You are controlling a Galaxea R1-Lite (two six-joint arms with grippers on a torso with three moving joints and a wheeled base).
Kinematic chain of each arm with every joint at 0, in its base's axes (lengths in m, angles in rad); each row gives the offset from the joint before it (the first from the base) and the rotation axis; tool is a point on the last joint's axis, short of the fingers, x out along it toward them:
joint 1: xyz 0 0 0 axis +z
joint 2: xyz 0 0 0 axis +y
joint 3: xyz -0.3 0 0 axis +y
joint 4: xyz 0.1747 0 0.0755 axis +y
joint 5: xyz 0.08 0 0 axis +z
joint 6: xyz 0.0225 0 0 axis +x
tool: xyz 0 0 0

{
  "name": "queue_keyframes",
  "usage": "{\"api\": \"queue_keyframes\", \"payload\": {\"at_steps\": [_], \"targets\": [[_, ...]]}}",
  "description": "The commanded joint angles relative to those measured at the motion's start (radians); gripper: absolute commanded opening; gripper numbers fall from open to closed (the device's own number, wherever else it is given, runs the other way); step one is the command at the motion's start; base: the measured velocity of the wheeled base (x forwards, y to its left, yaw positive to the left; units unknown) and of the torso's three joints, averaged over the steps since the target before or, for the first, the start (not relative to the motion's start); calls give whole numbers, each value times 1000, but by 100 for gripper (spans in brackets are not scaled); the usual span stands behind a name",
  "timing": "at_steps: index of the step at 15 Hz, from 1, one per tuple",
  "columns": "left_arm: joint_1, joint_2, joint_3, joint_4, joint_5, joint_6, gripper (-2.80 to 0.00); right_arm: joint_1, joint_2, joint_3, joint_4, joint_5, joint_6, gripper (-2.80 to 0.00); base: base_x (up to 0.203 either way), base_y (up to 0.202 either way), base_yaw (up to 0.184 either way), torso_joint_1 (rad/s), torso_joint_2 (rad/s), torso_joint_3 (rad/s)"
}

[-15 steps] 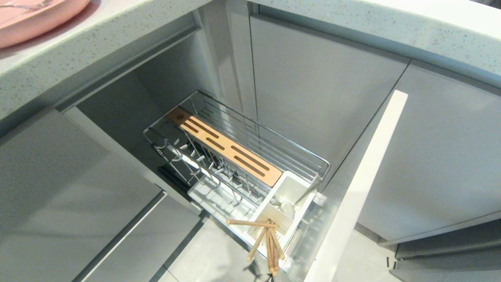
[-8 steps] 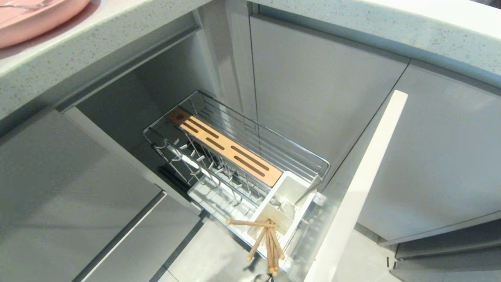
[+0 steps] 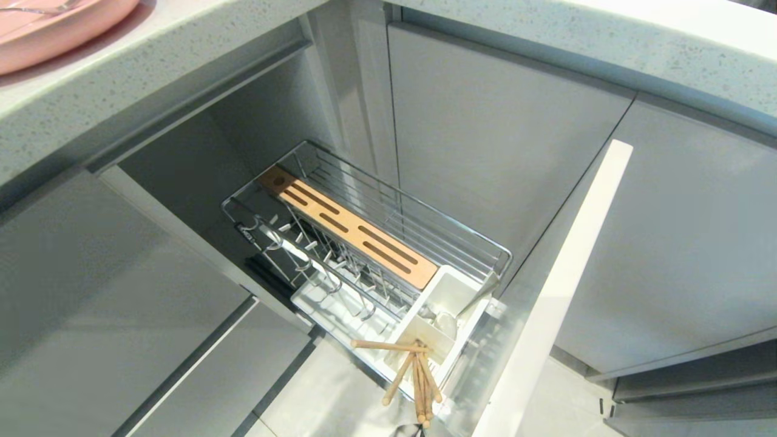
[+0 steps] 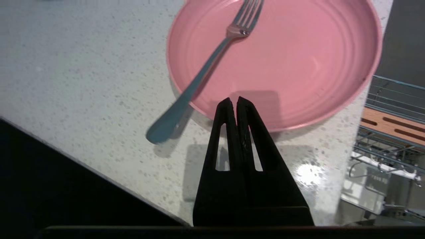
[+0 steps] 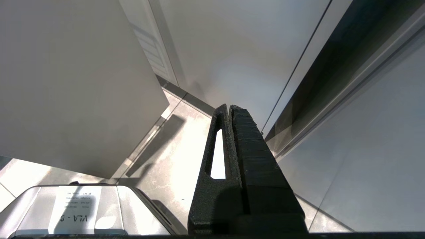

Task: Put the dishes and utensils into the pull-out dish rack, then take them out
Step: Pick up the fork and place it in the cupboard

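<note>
Item: small grey shape (image 3: 408, 430) below the chopsticks (image 3: 419, 379) | Place: head view's lower edge | Change: showed slightly more than one second before | Identity: could not be told | Other changes: none seen

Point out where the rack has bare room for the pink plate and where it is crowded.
Free: the pronged wire section between the wood strip and the rack's near rail, and the open wire channel behind that strip. Crowded: the white utensil box at the front panel, where chopsticks splay out.
</note>
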Motion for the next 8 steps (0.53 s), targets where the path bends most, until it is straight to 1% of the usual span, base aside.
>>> {"api": "queue_keyframes", "payload": {"at_steps": [1,2,8], "targets": [[4,30,-2,-12,-16,2,-169,0,0,1,0,0,0,-280,0,0,0,0,0,0],[4,30,0,-20,-30,2,0,0,0,2,0,0,0,-280,0,0,0,0,0,0],[-5,71,0,-75,-34,9,0,0,0,1,0,0,0,-280,0,0,0,0,0,0]]}}
